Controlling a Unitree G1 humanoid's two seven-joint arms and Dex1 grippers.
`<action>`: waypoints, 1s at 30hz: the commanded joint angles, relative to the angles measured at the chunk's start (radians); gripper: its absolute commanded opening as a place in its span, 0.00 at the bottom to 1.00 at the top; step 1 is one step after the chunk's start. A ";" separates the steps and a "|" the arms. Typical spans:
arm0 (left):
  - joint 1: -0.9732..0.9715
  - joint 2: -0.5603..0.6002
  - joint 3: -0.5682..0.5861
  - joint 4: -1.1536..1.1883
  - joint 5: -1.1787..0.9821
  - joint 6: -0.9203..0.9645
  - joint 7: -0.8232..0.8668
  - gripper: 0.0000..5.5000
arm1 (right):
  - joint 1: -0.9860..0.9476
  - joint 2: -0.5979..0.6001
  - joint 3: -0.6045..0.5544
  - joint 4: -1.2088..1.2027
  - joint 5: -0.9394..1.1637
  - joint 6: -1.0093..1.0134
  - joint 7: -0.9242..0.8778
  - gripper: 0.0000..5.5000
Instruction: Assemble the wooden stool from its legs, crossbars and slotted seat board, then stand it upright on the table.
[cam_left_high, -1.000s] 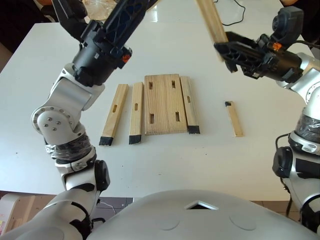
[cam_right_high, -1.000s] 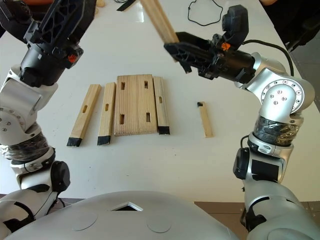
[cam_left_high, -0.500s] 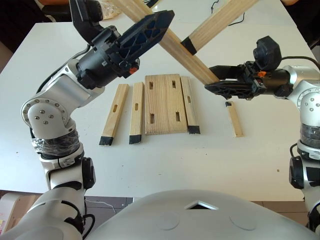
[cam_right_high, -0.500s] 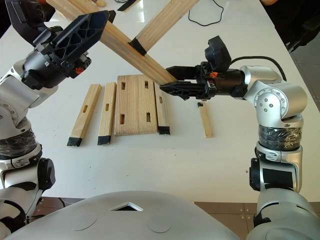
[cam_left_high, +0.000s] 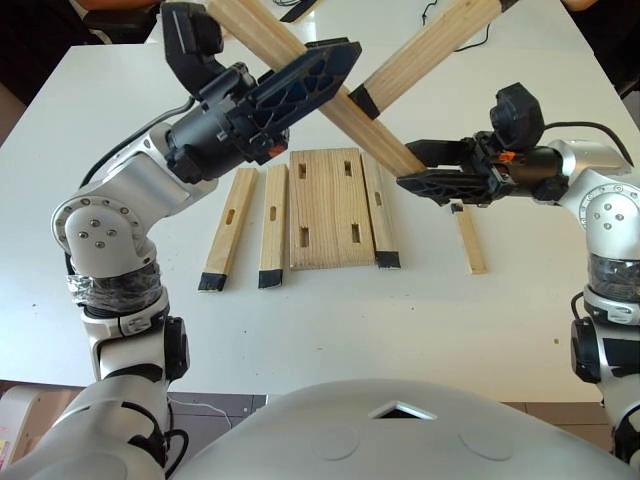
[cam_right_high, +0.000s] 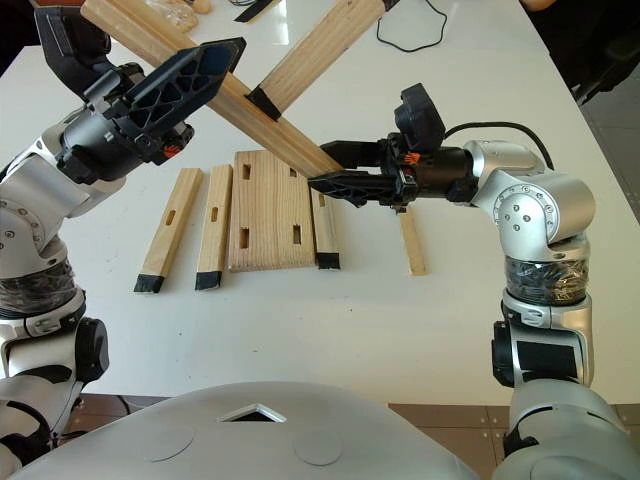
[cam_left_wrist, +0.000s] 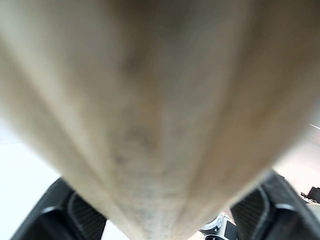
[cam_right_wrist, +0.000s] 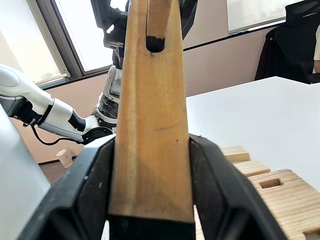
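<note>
Aloft, left pincer (cam_left_high: 340, 60) clamps wooden leg (cam_left_wrist: 160, 100); right pincer (cam_left_high: 410, 165) clamps slotted leg (cam_right_wrist: 150, 125); seat board (cam_left_high: 325, 210) flat on table (cam_left_high: 400, 320), loose legs (cam_left_high: 230, 225) alongside, short crossbar (cam_left_high: 467, 240) to right.

Looks like an office or test lab, not a home. Shows a broad white table (cam_left_high: 420, 310) with a thin black cable (cam_right_high: 410, 25) trailing along its far edge. Has tall windows (cam_right_wrist: 85, 30) in dark frames, bright with daylight, above a plain beige wall (cam_right_wrist: 225, 60). Has a dark chair (cam_right_wrist: 295, 45) draped in dark cloth near the far end of the table. Shows dark grey floor tiles (cam_right_high: 615, 130) past the table's right side.
</note>
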 joint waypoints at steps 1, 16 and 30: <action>0.014 -0.001 -0.011 -0.013 0.000 0.001 -0.002 0.48 | -0.003 0.000 0.007 -0.014 0.005 -0.009 -0.009 0.38; 0.034 0.004 0.004 -0.011 0.060 -0.031 -0.023 0.40 | 0.020 0.013 0.002 0.017 -0.048 -0.061 -0.073 0.49; 0.132 0.278 0.088 0.084 0.476 -0.155 -0.361 0.38 | 0.154 0.013 -0.006 0.032 -0.237 -0.258 -0.204 0.63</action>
